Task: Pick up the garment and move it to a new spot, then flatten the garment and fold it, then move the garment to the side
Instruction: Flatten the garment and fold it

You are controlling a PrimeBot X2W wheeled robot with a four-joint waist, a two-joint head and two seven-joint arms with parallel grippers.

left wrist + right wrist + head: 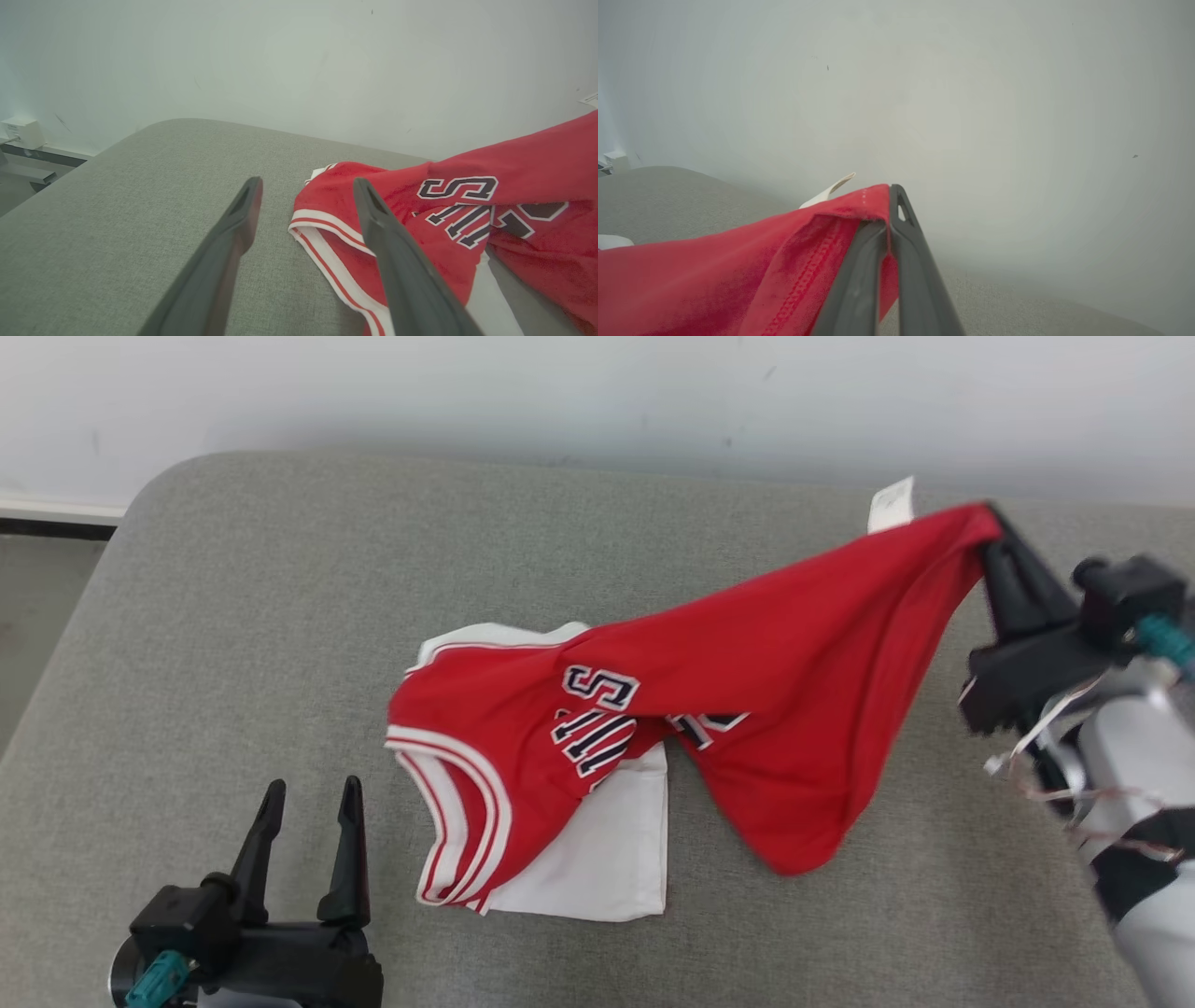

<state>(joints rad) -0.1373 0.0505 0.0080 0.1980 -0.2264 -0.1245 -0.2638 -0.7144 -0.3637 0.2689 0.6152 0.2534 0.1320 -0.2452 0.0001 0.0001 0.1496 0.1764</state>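
On grey cushion [233, 616], red jersey [747, 681] w/ white trim (rumpled).

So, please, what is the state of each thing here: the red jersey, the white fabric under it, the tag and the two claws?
red jersey: crumpled, one corner held up, the rest lying on the grey cushion.
white fabric: flat on the cushion, partly covered by the jersey.
white tag: sticking up near the held corner.
left claw: open, empty, beside the jersey.
right claw: shut on the jersey's corner.
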